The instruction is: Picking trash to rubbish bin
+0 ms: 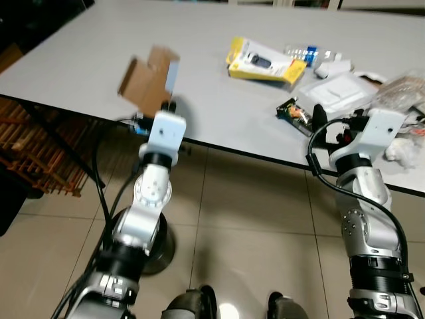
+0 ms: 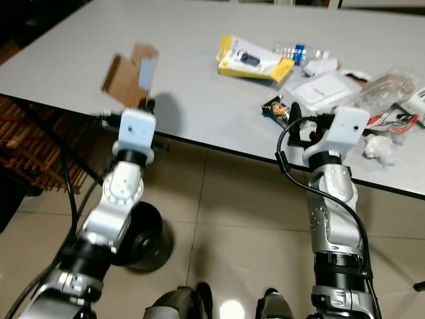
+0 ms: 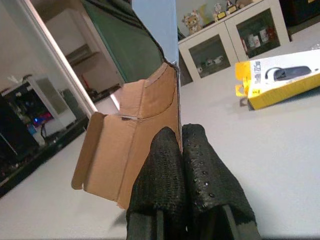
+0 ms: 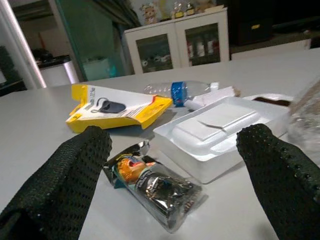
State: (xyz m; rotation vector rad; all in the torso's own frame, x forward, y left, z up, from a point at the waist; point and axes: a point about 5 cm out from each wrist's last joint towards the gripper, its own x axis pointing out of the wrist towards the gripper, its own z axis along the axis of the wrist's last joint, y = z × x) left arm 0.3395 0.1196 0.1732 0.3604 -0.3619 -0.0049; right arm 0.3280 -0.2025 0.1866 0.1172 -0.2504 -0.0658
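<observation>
Carton (image 1: pixel 149 81): flattened brown card, flaps splayed, lifted clear of the table near its front edge.
Left gripper (image 3: pixel 181 150): pinched tight on carton's lower edge; thin hold on a single panel.
Right gripper (image 4: pixel 172 165): spread wide, low over the table, straddling the wrapper; nothing held.
Wrapper (image 4: pixel 155 186): foil snack pack, flat on the table between the right fingers, not touched.
Other trash: yellow box (image 1: pixel 264 62), bottle (image 1: pixel 311 52), white tray (image 1: pixel 339 92), clear bag (image 1: pixel 402 89), crumpled tissue (image 2: pixel 380 147); all on the table's right half, close together.
Bin: on the floor beside the left arm.
Risk, carton: likely to pivot or slip from the narrow pinch on a fast swing; loose flaps may catch the table rim.
Risk, wrapper: slick foil lying flat; fingers may skid over it or nudge it toward the tray just beside.
Edges: table (image 1: pixel 99 46) front edge runs just ahead of both wrists; wrapper near that edge, could be pushed off.
Open room: table's left half bare; tiled floor (image 1: pixel 252 219) below open apart from the round black bin (image 2: pixel 143 242) by the left arm.
</observation>
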